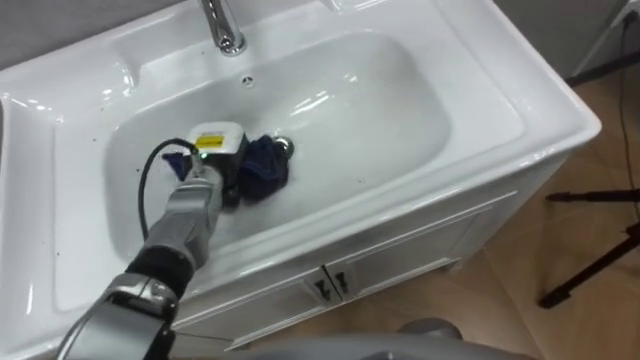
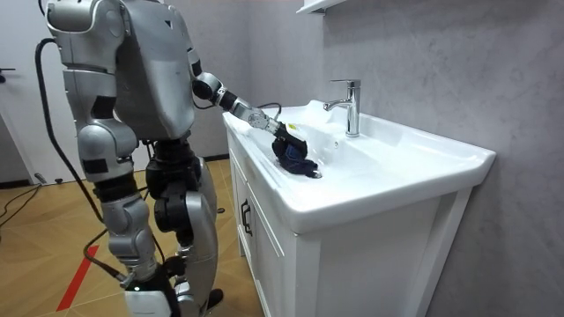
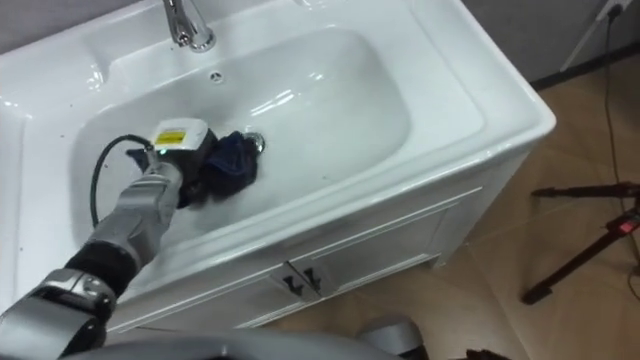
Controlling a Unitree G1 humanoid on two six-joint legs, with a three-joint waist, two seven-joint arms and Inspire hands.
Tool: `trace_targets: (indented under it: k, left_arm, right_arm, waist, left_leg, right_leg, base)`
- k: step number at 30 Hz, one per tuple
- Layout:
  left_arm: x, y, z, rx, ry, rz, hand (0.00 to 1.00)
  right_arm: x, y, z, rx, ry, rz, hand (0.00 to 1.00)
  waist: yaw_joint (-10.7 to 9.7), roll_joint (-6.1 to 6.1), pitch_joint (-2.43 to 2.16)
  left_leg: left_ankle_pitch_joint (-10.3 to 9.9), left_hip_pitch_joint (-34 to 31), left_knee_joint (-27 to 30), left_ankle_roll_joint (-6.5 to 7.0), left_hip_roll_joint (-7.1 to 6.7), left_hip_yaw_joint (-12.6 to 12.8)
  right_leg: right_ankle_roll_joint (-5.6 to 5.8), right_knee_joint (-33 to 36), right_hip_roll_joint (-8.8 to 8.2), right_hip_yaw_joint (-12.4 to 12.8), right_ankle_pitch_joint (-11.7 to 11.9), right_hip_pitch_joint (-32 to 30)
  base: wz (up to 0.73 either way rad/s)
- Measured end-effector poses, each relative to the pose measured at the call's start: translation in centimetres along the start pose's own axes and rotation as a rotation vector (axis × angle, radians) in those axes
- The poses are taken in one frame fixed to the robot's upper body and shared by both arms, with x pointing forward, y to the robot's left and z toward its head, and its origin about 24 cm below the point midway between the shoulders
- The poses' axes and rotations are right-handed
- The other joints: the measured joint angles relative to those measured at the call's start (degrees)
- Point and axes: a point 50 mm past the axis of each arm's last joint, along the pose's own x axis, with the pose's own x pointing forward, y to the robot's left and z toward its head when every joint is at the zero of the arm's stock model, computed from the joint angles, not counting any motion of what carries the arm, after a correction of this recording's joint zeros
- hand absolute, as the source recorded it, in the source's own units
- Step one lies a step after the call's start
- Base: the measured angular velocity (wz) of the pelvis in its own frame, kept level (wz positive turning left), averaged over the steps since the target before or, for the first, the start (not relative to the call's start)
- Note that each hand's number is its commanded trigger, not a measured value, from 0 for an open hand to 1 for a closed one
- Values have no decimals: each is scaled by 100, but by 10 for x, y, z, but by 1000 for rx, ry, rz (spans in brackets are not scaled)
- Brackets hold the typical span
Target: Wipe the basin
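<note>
The basin is a broad white sink set into a white cabinet with two doors, against a grey wall. The robot stands on the wooden floor at the cabinet's front, on the room view's left, upright and facing the sink. Its left arm reaches forward and down into the bowl. A chrome tap rises from the back rim, well apart from the arm.

A dark blue cloth lies bunched on the bottom of the bowl, touching the drain on its near side. The left robot hand sits on the middle of the cloth, its dark fingers bent down into the folds and gripping them. The right robot hand hangs low beside the leg; I cannot tell how it is set.
</note>
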Motion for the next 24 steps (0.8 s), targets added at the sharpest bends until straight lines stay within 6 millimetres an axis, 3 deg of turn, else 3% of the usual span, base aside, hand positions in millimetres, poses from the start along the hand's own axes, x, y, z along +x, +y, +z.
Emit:
trace_targets:
  k: [9, 15, 24]
  left_arm:
    - [-6, -14, -14, 68, 77, -27, 100]
    - [-7, -19, -21, 124, 105, -68, 100]
    - [-4, -8, -44, 172, 161, -114, 100]
  right_arm:
    - [-1, -3, -1, -117, 57, -26, 0]
    - [-2, -6, 0, -119, 66, -35, 0]
    - [-3, -12, 7, -82, 37, -70, 0]
  waist:
    - [14, 27, -19]
    - [53, 174, -82]
    - [155, 290, -68]
  left_leg:
    - [-32, 112, -3, -32, 65, 25]
    - [-73, 100, 90, -101, 168, 35]
    - [-67, 90, 171, -116, 203, 4]
  right_leg:
    - [-32, 124, 91, 185, 2, -25]
    - [-112, 157, 179, 238, 15, -47]
    - [-158, 134, 208, 289, 6, -32]
  base:
    - [-10]
    - [-7]
    - [-4]
